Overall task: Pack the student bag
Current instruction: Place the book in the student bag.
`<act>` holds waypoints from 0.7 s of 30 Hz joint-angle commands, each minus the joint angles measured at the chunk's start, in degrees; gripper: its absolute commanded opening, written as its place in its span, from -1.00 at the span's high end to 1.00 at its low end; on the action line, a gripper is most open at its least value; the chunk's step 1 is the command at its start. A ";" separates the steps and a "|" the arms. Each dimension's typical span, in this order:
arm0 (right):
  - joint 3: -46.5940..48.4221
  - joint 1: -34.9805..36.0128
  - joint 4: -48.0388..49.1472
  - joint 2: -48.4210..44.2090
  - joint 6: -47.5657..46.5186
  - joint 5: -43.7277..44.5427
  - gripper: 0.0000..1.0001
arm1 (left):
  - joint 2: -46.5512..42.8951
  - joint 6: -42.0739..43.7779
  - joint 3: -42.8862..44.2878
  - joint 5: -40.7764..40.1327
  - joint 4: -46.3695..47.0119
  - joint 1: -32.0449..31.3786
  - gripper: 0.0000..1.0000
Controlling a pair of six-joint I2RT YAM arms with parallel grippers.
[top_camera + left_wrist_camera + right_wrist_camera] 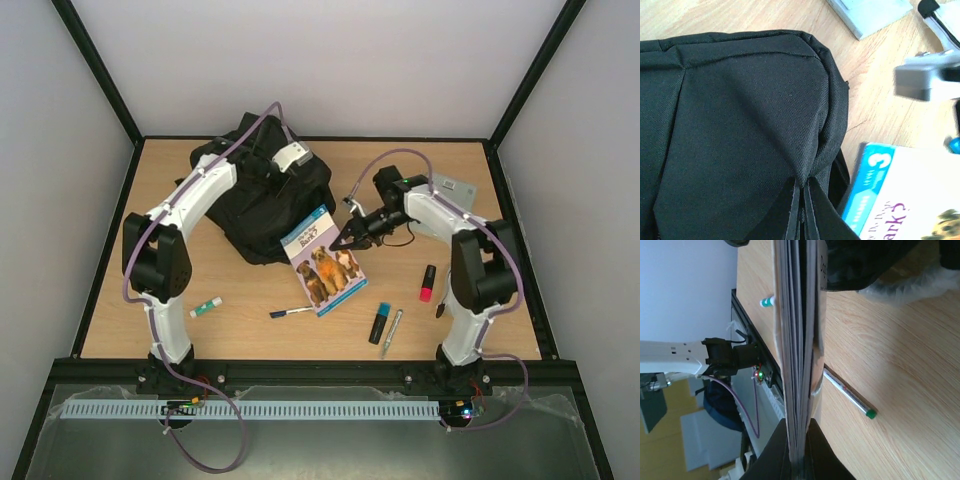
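Note:
The black student bag (255, 210) lies at the back left of the table. My left gripper (280, 180) is over its top and is shut on a fold of the bag's fabric; the left wrist view shows the bag (740, 125) pinched between my left gripper (807, 200). My right gripper (352, 232) is shut on the edge of a blue book with dogs on its cover (325, 262), which is held up in the air by the bag's front right side. In the right wrist view the book (797, 340) is edge-on, clamped in my right gripper (800, 452).
On the table lie a green-capped glue stick (205, 308), a pen (290, 312), a blue highlighter (380, 322), a silver pen (391, 332) and a red marker (427, 283). A flat grey-white item (455, 187) lies at the back right.

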 commanded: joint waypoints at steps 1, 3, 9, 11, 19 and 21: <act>3.76 1.32 2.22 5.45 3.69 -7.07 0.98 | -4.43 2.45 1.27 2.32 -3.74 0.25 0.95; 5.70 1.59 4.82 7.77 6.04 -7.31 0.98 | -4.94 3.18 1.46 2.11 -4.66 0.35 0.95; 11.18 3.67 10.34 13.44 14.15 -9.13 0.98 | -5.15 4.05 3.60 2.28 -7.69 0.36 0.95; 11.84 4.79 11.58 14.68 15.77 -10.16 0.98 | -5.29 4.06 4.23 2.80 -8.40 0.44 0.95; 17.91 7.17 16.58 20.46 21.41 -9.79 0.98 | -5.58 5.07 6.24 3.91 -11.45 0.44 0.95; 19.78 7.41 19.80 21.37 25.45 -8.66 0.98 | -5.64 5.09 6.28 4.60 -11.94 0.44 0.95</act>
